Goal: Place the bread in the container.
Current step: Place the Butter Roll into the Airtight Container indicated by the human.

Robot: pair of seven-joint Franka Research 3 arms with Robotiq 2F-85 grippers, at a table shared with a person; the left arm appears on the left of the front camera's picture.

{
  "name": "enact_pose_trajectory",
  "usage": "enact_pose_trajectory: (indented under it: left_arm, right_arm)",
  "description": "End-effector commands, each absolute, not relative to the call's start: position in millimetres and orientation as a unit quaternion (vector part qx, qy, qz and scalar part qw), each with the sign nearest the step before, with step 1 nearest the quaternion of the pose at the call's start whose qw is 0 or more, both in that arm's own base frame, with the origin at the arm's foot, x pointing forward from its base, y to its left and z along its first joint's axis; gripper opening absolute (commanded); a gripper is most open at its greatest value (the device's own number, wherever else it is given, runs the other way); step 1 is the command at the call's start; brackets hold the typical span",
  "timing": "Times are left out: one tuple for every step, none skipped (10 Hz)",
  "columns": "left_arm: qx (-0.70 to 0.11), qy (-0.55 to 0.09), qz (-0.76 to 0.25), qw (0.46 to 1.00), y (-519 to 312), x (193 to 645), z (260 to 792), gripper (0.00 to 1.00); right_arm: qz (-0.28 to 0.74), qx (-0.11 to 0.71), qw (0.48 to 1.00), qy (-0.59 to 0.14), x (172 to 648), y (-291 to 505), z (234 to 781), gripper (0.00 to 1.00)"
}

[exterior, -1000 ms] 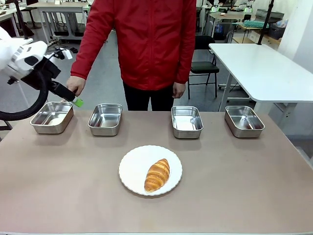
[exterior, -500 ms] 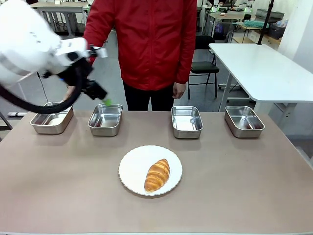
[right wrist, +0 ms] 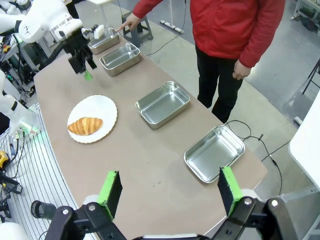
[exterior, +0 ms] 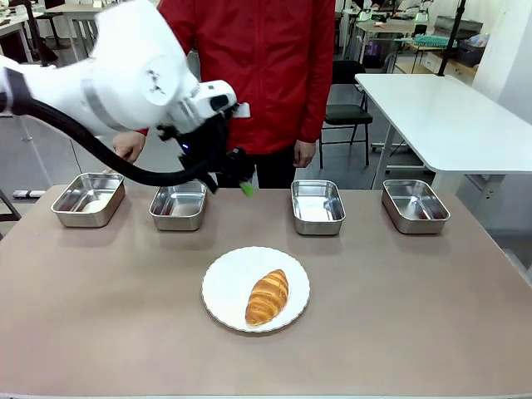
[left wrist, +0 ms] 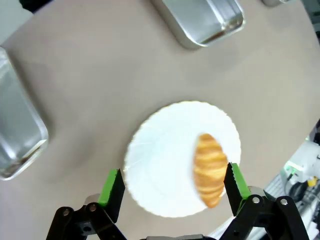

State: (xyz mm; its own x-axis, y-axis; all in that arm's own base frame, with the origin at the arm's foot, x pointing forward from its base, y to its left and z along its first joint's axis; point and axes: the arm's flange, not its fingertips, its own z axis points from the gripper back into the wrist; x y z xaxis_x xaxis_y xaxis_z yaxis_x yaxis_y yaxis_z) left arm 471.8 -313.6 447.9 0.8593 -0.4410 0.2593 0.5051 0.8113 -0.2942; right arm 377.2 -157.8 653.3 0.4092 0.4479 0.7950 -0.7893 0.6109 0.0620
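My left fingers [exterior: 245, 188] hang wide open and empty over the far middle of the worktop [exterior: 416, 316]. The bread [exterior: 267, 297] lies on the white plate [exterior: 229, 278], near centre. My right fingers [right wrist: 111, 189] gape empty too.

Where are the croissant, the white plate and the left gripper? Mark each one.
croissant [exterior: 267, 297]: front view, middle of its striped crust.
white plate [exterior: 226, 281]: front view, bare surface left of the croissant.
left gripper [left wrist: 173, 170]: left wrist view, midway between its open fingertips.
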Motion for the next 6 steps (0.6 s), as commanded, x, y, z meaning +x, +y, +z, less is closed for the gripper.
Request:
enact_pose_trajectory:
  left_arm:
    - [-0.178,-0.072,-0.245,0.950,-346,458,433,1.00]
    - [-0.168,-0.057,-0.248,0.952,-356,448,418,1.00]
    - [-0.166,-0.034,-0.244,0.955,-356,443,402,1.00]
    - [-0.182,-0.059,-0.251,0.949,-353,452,422,1.00]
    - [-0.182,-0.059,-0.251,0.949,-353,452,422,1.00]
    - [-0.182,-0.059,-0.251,0.949,-353,452,422,1.00]
  right_arm:
    - [0.388,0.225,0.801,-0.396,377,-157,655,1.00]
    - [0.388,0.225,0.801,-0.396,377,-157,655,1.00]
    - [0.388,0.225,0.801,-0.396,377,-157,655,1.00]
    - [0.388,0.225,0.801,-0.396,377,-157,655,1.00]
    - [0.388,0.225,0.801,-0.396,377,-157,655,1.00]
    - [0.388,0.225,0.801,-0.396,377,-157,655,1.00]
